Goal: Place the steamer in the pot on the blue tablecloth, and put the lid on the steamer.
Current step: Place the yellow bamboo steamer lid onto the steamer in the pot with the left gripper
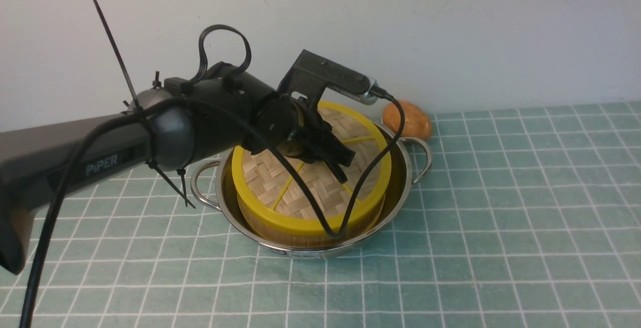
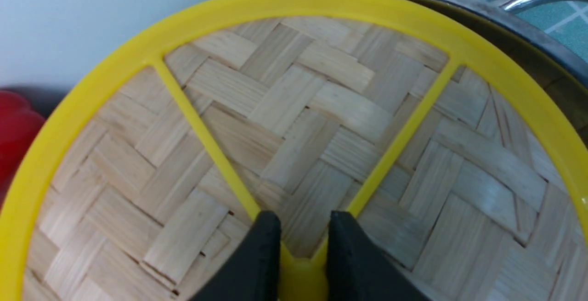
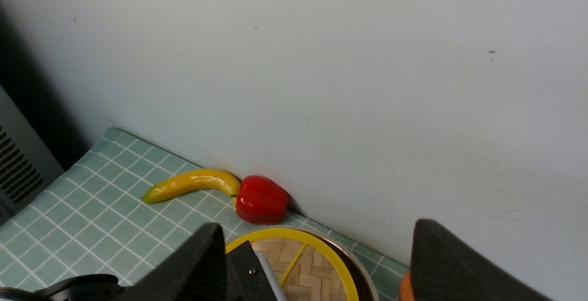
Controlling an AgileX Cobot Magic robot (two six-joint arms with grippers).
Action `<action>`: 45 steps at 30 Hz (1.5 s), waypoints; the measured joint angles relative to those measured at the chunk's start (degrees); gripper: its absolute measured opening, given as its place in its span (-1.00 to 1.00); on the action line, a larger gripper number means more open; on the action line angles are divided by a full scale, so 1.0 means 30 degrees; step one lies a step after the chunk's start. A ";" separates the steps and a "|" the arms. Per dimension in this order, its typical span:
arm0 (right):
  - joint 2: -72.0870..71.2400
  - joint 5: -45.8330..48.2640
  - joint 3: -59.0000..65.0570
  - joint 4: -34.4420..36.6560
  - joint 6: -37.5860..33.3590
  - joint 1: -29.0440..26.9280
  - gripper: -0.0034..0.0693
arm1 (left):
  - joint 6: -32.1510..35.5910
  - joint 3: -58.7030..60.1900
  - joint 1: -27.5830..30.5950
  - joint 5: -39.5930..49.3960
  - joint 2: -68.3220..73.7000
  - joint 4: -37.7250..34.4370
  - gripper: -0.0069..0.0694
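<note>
Soft even light, mild blur

1 readable word, white "PiPER" on the left arm (image 1: 102, 160) (label on the pot (image 1: 320, 254) rim too blurred)

Pale blue-green cloth with a white grid of squares (image 1: 501, 218) covers the surface up to the wall. Directly on it, mid-cloth, sits a wide shiny stainless-steel pot with two loop handles (image 1: 320, 252). An orange rounded toy fruit (image 1: 410, 117) lies just behind its right handle (kind unclear), and by the wall a yellow toy banana (image 3: 193, 184) touches a red bell pepper (image 3: 262, 200).
</note>
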 joint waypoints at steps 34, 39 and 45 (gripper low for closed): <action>0.0000 0.0000 0.0000 -0.0017 0.0000 0.0000 0.52 | -0.0538 0.0000 -0.0017 -0.0442 0.0220 0.1280 -0.50; 0.0000 0.0000 0.0000 -0.0017 0.0000 0.0000 0.52 | -0.0538 -0.0038 -0.0017 -0.0117 0.0220 0.1213 -0.45; 0.0000 0.0000 0.0000 -0.0017 0.0000 0.0000 0.52 | -0.0376 -0.0100 -0.0017 -0.0015 0.0200 0.1258 0.06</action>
